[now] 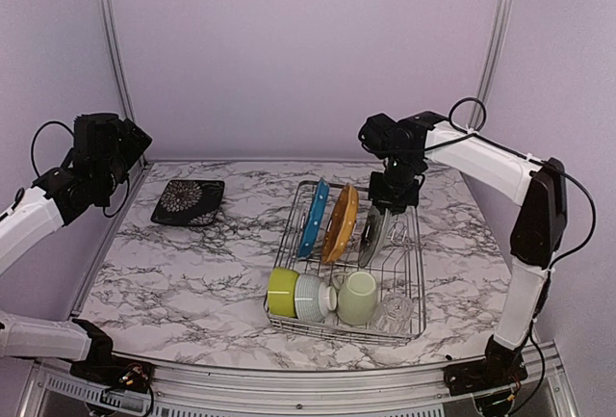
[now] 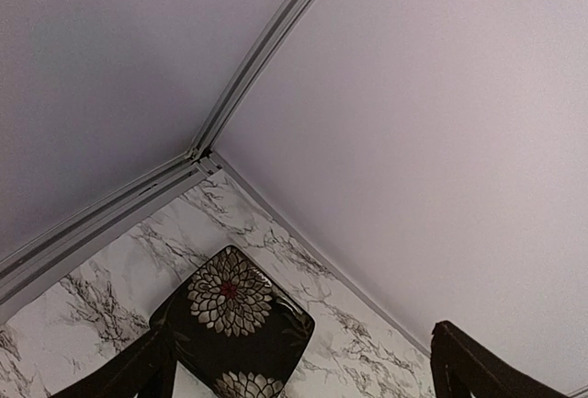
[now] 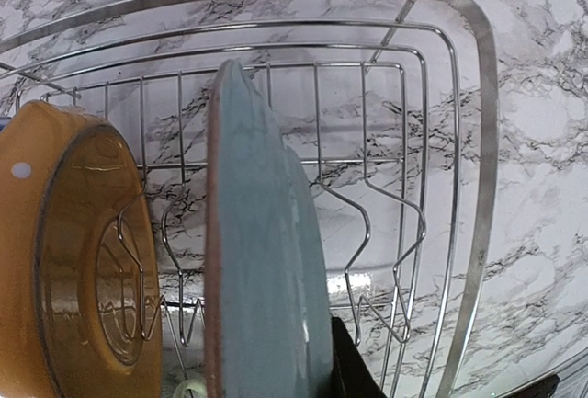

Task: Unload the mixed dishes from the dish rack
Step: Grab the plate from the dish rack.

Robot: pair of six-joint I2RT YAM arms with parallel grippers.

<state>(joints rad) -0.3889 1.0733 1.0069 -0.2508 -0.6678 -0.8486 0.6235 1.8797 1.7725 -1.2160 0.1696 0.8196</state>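
Observation:
The dish rack (image 1: 412, 261) holds a blue dotted plate (image 1: 313, 217), an orange plate (image 1: 340, 222) and a pale grey-green plate (image 1: 371, 236), all upright. Along its front lie a lime-green bowl (image 1: 282, 292), a white ribbed bowl (image 1: 312, 298), a pale green mug (image 1: 358, 299) and a clear glass (image 1: 395, 311). My right gripper (image 1: 389, 203) grips the top of the grey-green plate (image 3: 262, 260); one finger (image 3: 354, 370) presses its right face, the other is hidden. The black flowered plate (image 1: 188, 201) lies flat at the far left. My left gripper (image 1: 130, 143) hovers open to the left of it (image 2: 230, 324).
The rack's rim (image 3: 478, 168) and upright tines (image 3: 367, 223) stand right of the gripped plate, and the orange plate (image 3: 73, 260) is close on its left. Purple walls and frame rails (image 2: 248, 76) enclose the marble table (image 1: 173, 282).

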